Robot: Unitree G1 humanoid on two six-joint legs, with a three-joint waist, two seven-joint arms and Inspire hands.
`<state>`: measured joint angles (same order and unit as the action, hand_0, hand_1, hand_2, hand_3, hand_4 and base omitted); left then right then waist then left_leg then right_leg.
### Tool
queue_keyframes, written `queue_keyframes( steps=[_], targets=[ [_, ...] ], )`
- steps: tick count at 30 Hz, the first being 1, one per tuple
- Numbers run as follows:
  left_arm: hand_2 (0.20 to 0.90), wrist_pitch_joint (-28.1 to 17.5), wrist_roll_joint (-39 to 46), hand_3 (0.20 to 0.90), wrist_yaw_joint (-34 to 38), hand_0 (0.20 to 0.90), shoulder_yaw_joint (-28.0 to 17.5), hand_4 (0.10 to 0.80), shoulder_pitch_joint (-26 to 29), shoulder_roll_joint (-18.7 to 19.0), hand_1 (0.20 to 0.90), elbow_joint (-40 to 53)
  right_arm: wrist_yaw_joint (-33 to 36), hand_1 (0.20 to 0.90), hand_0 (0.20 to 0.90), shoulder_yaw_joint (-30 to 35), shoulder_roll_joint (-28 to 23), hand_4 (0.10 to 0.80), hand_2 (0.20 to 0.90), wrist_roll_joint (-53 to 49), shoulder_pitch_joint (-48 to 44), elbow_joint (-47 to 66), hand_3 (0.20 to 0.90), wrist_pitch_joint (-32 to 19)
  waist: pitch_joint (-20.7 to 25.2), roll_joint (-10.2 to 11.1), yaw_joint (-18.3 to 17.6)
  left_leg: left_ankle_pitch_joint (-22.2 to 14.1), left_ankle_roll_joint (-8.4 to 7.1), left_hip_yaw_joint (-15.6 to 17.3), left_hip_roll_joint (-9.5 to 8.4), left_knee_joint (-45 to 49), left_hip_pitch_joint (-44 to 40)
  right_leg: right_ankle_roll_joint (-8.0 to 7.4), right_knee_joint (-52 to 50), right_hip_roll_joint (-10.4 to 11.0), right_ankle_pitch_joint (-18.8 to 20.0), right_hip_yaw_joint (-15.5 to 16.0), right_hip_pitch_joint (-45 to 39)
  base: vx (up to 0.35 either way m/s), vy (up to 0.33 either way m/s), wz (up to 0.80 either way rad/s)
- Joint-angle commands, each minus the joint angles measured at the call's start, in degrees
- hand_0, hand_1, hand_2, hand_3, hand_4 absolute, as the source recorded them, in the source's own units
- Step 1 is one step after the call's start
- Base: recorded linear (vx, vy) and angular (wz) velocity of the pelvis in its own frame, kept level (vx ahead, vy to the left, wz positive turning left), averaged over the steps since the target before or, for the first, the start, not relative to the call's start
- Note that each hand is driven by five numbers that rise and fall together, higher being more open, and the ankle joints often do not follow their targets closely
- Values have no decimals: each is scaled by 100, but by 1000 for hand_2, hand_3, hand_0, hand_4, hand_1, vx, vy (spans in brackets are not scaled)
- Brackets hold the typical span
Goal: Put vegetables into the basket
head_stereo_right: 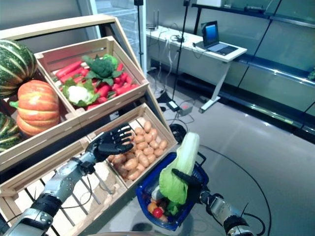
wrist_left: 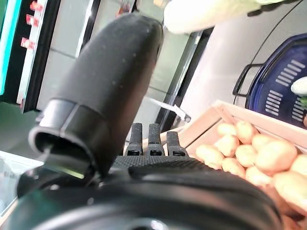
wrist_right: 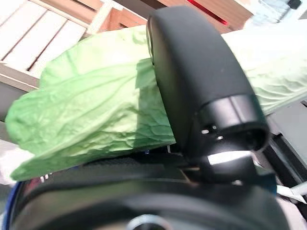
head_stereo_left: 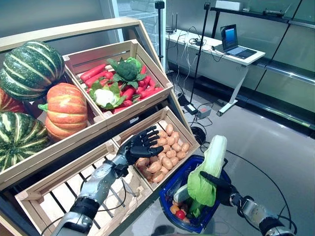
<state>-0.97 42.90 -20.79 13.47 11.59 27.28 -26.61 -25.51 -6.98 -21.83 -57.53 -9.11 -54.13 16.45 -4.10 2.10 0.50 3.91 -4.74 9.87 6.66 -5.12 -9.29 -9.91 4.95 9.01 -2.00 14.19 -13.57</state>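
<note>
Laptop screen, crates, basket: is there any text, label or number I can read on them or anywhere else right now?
None can be read.
Laptop: its screen glows blue, but whatever is on it is too small to read.
Crates: bare wood, no labels.
Basket: plain blue, no print showing.
Red and white tags on a far shelf in the left wrist view: too blurred to read.

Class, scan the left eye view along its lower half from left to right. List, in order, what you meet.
Empty slatted crate → left hand, open above the potatoes → crate of potatoes → blue basket → Chinese cabbage gripped by the right hand.
</note>
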Motion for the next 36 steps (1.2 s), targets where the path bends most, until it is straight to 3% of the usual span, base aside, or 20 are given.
queue_keyframes(
  steps=[1,7,11,13,19,29,31,32,33,36],
  targets=[
    [900,-948,-152,900,231,900,-410,800,461,-214,900,-142,255,300,300,541,-81,400,300,-514,-719,-133,300,-728,18,-129,157,-309,-70,-113,164,12,-69,253,5,142,506,55,248,44,-42,0],
    [900,-753,8,900,312,900,-120,800,-153,-730,900,38,1117,300,300,621,225,400,300,-411,-849,-333,300,-1136,-193,-120,338,-266,-33,-60,171,12,-179,327,-78,114,499,117,192,34,-28,0],
    [900,-833,313,900,353,900,142,800,49,-823,900,-74,1553,300,300,556,228,400,300,-524,-1473,-603,300,-1392,-692,-154,458,-360,-77,-171,187,795,372,410,-910,205,266,121,694,-213,-31,-2],
    [900,-1024,479,900,425,900,332,800,463,-824,900,-214,1729,300,300,473,97,400,300,-567,-2118,-892,300,-1488,-1220,-208,486,-526,-128,-293,249,1578,1027,457,-1617,341,65,127,1234,-395,-32,1],
    [900,-1309,609,900,621,900,588,800,924,-712,900,-92,1793,300,300,420,-228,400,300,-582,-2793,-989,300,-1668,-1933,-330,455,-1058,-65,-424,301,3142,2280,517,-3191,726,-383,41,2404,-231,24,7],
    [900,-1566,910,900,775,900,733,800,1241,-652,900,57,1635,300,300,493,-716,400,300,-717,-3290,-1354,300,-1718,-2390,-460,395,-1985,112,-597,304,5180,3839,630,-5346,1164,-1104,-254,4162,-137,31,10],
    [900,-1585,956,900,740,900,756,800,1244,-620,900,85,1609,300,300,481,-799,400,300,-691,-3360,-1377,300,-1737,-2435,-494,393,-2265,88,-666,298,5518,3996,591,-5674,1189,-1325,-350,4374,-55,-2,5],
    [900,-1586,957,900,748,900,780,800,1266,-609,900,121,1629,300,300,467,-852,400,300,-682,-3437,-1383,300,-1729,-2470,-511,381,-2192,131,-671,299,5634,4166,661,-5766,1209,-1247,-369,4566,7,-7,6],
    [900,-1606,972,900,754,900,815,800,1268,-599,900,138,1657,300,300,449,-889,400,300,-693,-3488,-1388,300,-1740,-2485,-533,376,-2409,100,-715,310,5818,4207,615,-5958,1202,-1432,-447,4644,-67,-2,7],
    [900,-1668,1021,900,784,900,878,800,1307,-576,900,171,1788,300,300,436,-999,400,300,-715,-3616,-1427,300,-1700,-2506,-570,360,-2530,117,-763,306,6077,4413,639,-6206,1212,-1527,-538,4908,-29,-3,5]
  ],
)
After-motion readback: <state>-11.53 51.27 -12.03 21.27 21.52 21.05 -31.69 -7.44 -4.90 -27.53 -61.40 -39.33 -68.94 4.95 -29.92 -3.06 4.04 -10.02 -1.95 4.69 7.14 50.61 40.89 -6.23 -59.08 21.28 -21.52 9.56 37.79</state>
